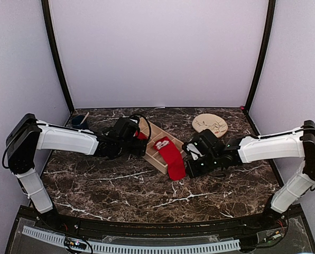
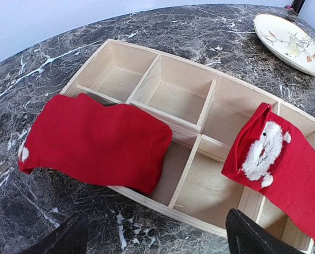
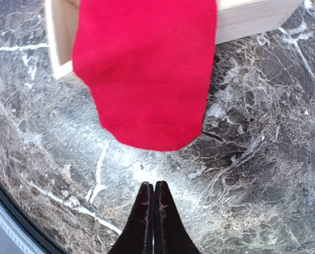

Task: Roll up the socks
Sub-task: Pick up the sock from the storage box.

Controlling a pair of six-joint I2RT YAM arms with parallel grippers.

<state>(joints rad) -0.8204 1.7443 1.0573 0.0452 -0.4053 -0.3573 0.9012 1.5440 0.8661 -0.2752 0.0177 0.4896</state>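
Note:
Two red socks lie on a wooden tray (image 2: 178, 100). A plain red sock (image 2: 94, 140) is draped over the tray's left end. The other sock (image 2: 284, 164), with a white patch, lies over the right end and hangs over the tray's edge onto the table (image 3: 147, 69). My left gripper (image 2: 157, 238) is open just short of the tray's near wall, with nothing between its fingers. My right gripper (image 3: 153, 185) is shut and empty, its tips just above the marble a short way from that sock's rounded end. From above, the sock (image 1: 170, 157) lies between the left gripper (image 1: 139, 143) and the right gripper (image 1: 189, 165).
A cream patterned plate (image 1: 210, 124) sits at the back right of the marble table. A small dark blue cup (image 1: 79, 120) stands at the back left. The tray (image 1: 158, 159) has several open compartments and lies at an angle in the middle.

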